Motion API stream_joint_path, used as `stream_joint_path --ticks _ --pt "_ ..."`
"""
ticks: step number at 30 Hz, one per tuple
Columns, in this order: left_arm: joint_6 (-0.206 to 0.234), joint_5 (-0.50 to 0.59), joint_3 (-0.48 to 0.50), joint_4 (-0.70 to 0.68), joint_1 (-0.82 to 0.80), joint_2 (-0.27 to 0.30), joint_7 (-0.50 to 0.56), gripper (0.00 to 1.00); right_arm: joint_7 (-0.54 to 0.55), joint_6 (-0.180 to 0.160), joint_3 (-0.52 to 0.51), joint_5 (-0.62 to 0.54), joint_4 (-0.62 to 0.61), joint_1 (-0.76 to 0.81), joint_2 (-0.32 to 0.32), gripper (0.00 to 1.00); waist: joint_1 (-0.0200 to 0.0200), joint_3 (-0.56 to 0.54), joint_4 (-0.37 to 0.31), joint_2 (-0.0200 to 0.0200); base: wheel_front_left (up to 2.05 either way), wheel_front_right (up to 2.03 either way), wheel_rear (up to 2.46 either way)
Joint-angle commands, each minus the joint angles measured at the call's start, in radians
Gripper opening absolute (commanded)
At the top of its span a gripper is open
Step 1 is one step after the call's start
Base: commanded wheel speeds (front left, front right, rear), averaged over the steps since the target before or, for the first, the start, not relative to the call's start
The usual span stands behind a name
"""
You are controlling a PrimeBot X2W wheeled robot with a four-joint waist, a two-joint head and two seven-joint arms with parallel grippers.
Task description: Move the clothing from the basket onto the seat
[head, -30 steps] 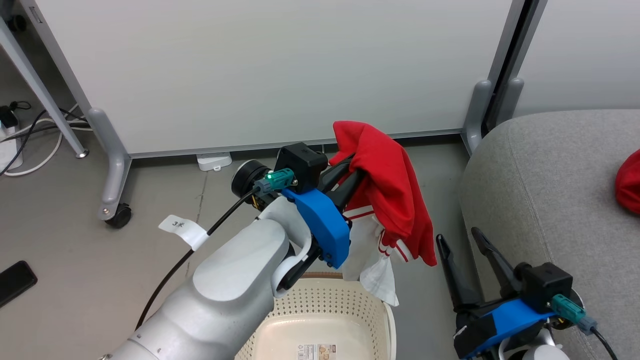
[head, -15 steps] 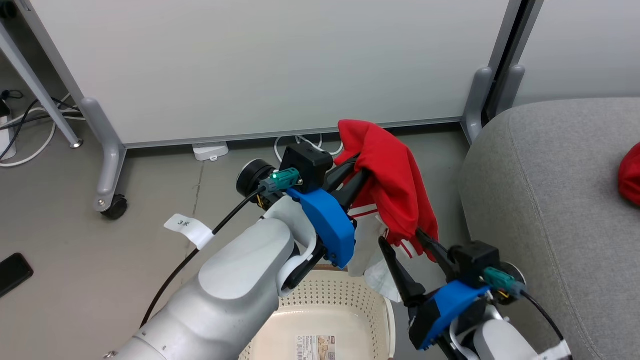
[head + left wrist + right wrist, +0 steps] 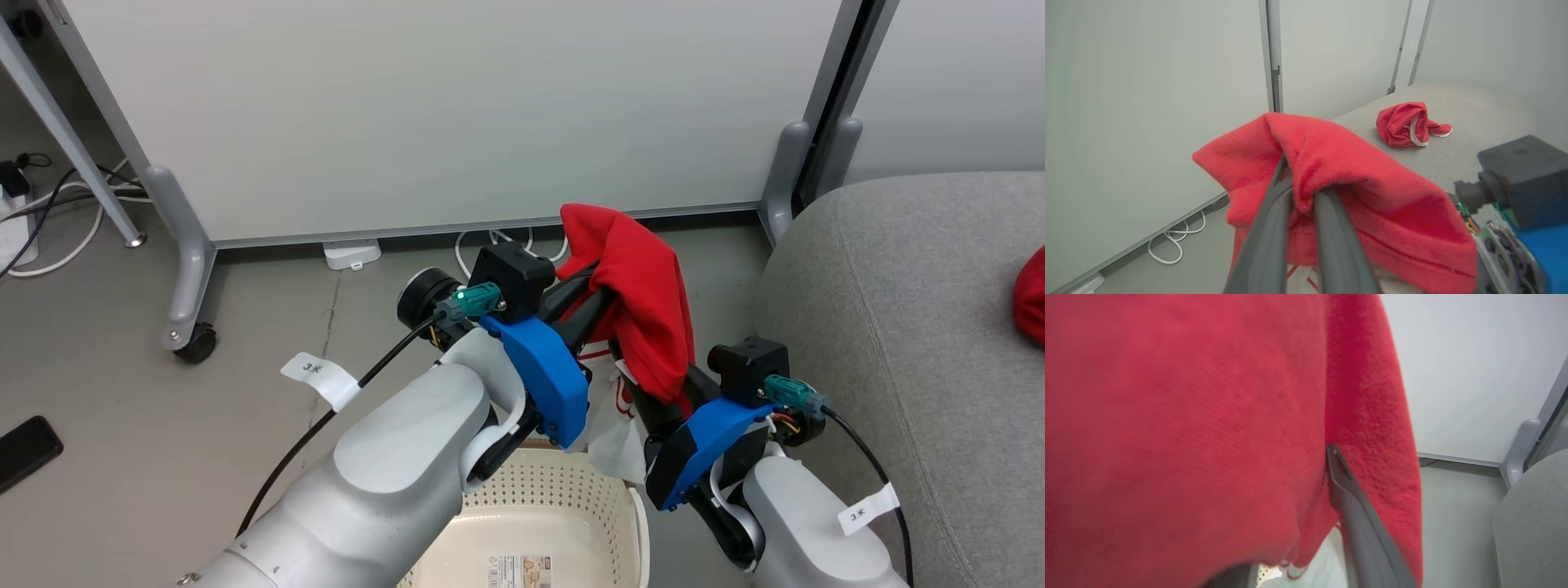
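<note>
My left claw [image 3: 1302, 183] clenches the soft red fabric garment [image 3: 645, 310]. My right claw [image 3: 653, 396] straddles its hem; whether it grips, I cannot tell.

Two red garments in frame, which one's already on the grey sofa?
The small crumpled red garment with white trim, lying on the light grey fabric sofa. The larger red garment hangs pinched in the jaws of the left gripper.
</note>
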Motion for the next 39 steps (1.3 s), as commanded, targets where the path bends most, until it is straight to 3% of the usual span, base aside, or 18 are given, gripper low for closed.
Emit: stream_joint_path --ticks 1,17,18,20,21,22,39 --pt "-0.002 -0.006 -0.003 0.004 -0.003 0.002 -0.009 0.00 -0.012 0.000 0.013 0.019 0.020 -0.019 -0.003 0.00 -0.0001 -0.005 0.000 0.0000 0.00 0.00 0.00" --pt "0.000 -0.019 -0.011 0.023 0.011 0.013 -0.016 0.00 -0.055 0.000 0.061 0.080 0.109 -0.052 -0.003 0.00 -0.0001 -0.024 -0.024 0.0000 0.00 0.00 0.00" --pt "0.001 -0.019 -0.011 0.023 0.012 0.013 -0.016 0.11 -0.056 0.000 0.063 0.081 0.111 -0.052 -0.003 0.00 -0.0001 -0.025 -0.025 0.0000 0.00 0.00 0.00" --pt "0.006 -0.015 -0.010 0.022 0.012 0.014 -0.021 0.50 -0.058 0.000 0.066 0.085 0.114 -0.054 -0.003 0.00 -0.0001 -0.026 -0.027 0.0000 0.00 0.00 0.00" --pt "0.007 -0.015 -0.010 0.021 0.013 0.014 -0.022 0.94 -0.059 0.000 0.067 0.087 0.115 -0.056 -0.003 0.00 -0.0001 -0.025 -0.027 0.0000 0.00 0.00 0.00" --pt "0.009 -0.017 -0.008 0.022 0.014 0.014 -0.024 1.00 -0.059 0.000 0.067 0.088 0.117 -0.058 -0.003 0.00 -0.0001 -0.025 -0.027 0.0000 0.00 0.00 0.00" --pt "0.035 -0.015 0.028 -0.005 0.070 0.055 -0.095 1.00 -0.061 0.000 0.011 0.057 0.100 -0.041 -0.003 0.00 -0.0001 -0.023 -0.027 0.0000 0.00 0.00 0.00"
